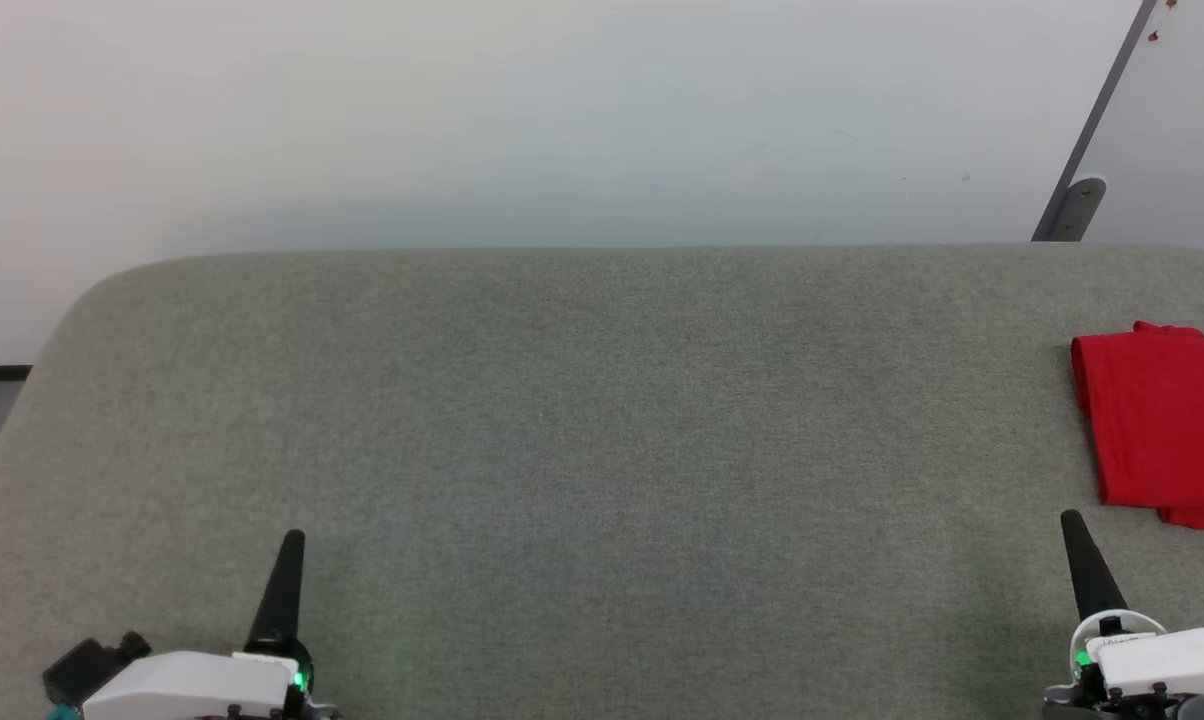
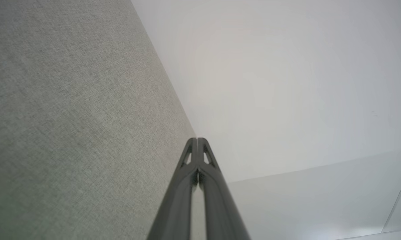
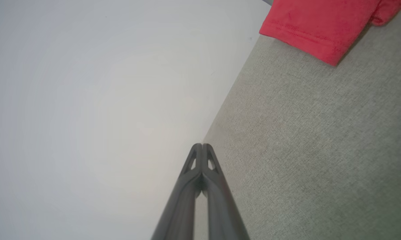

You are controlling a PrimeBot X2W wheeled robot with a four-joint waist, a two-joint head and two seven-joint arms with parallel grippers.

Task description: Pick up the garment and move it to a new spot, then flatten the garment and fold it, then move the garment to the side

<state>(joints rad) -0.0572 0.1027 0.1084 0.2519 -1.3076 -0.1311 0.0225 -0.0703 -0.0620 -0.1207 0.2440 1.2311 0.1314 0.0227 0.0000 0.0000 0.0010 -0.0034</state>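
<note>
Where the grey fabric surface (image 1: 602, 420) lies nearest the robot, the left gripper (image 1: 292, 545) sits at the lower left and the right gripper (image 1: 1072, 525) at the lower right, each with its two dark fingers pressed together on nothing. Just beyond the right gripper, not touching it, the garment (image 1: 1162, 420) lies folded into a red block on the surface's right side, running out of the head view. Farthest back stands a pale wall (image 1: 562, 120).

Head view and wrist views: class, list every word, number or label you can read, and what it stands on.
None can be read.
The garment shows only plain red cloth; no print is visible.
A small marking on the white housing of the right gripper is too small to read.
</note>
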